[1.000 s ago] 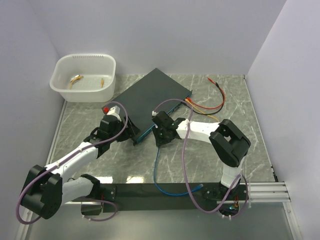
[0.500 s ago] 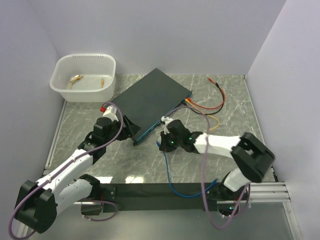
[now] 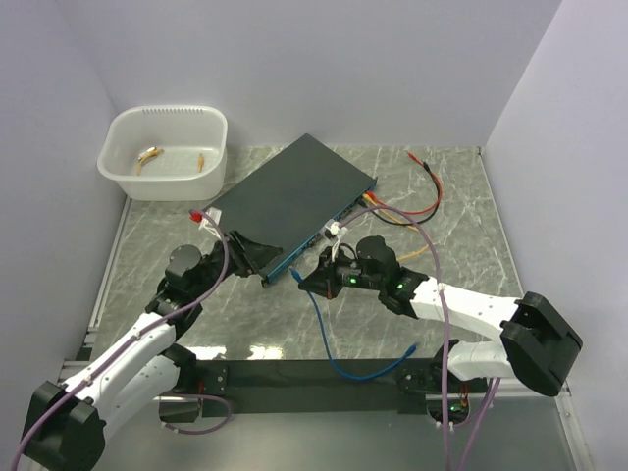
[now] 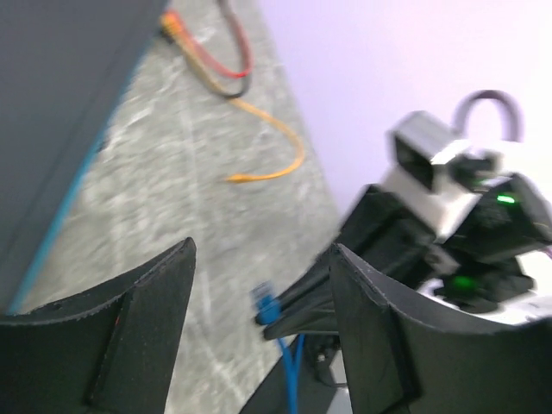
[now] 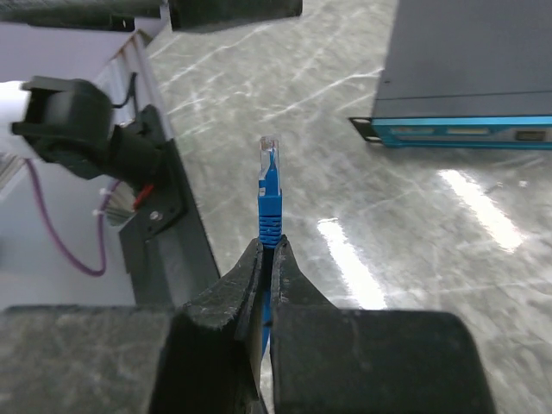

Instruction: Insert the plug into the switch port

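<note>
The right claw (image 5: 267,252) is pinched shut on the blue boot of the plug (image 5: 269,177). The plug's clear tip sticks out ahead over the table (image 5: 371,250), well apart from the black box (image 5: 470,52). The port (image 5: 457,134) lies in the row on the box's teal face (image 5: 405,132), off to one side of the plug's line. It seems best to turn the wrist square to that face first, then push in straight and slowly. The left claw (image 4: 261,259) stands wide and holds nothing, so it could brace the box against sliding.

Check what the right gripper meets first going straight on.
Likely the left gripper: the blue plug in the right gripper aims there, not at the switch. Depth unclear.
</note>
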### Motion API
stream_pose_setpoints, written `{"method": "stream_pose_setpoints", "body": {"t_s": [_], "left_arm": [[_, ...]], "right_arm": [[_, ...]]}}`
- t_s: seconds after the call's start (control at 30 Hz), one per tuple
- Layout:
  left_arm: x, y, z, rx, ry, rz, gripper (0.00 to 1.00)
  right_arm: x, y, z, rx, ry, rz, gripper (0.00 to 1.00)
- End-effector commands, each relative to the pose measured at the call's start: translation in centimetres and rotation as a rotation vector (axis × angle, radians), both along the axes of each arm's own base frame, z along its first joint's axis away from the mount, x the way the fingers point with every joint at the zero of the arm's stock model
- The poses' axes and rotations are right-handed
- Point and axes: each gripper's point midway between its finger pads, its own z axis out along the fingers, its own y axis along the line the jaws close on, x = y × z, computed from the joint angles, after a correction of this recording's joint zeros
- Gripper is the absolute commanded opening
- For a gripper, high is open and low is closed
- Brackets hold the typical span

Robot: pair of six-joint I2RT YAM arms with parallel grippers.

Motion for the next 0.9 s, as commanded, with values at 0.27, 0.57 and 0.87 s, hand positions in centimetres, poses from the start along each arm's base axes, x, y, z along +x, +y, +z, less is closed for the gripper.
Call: {"method": "stream_pose_setpoints", "body": {"t_s": [0.27,0.57,0.87], "left_arm": [[-1.6,-1.4,2.9,-0.077,-0.110,-0.127,0.62],[-3.1,-2.4,3.1,-0.107,-0.147,-0.237,0.56],[-3.1,-3.3,2.7,-0.077,-0.137,-0.258,0.52]], "right_arm": [[-0.9,1.0,3.8,0.126,-0.072,0.078,0.00],[-0.4,0.5,4.2,0.231,0.001,0.100,0.00],[-0.6,1.0,4.5,0.269,0.023,0.131,0.00]]}}
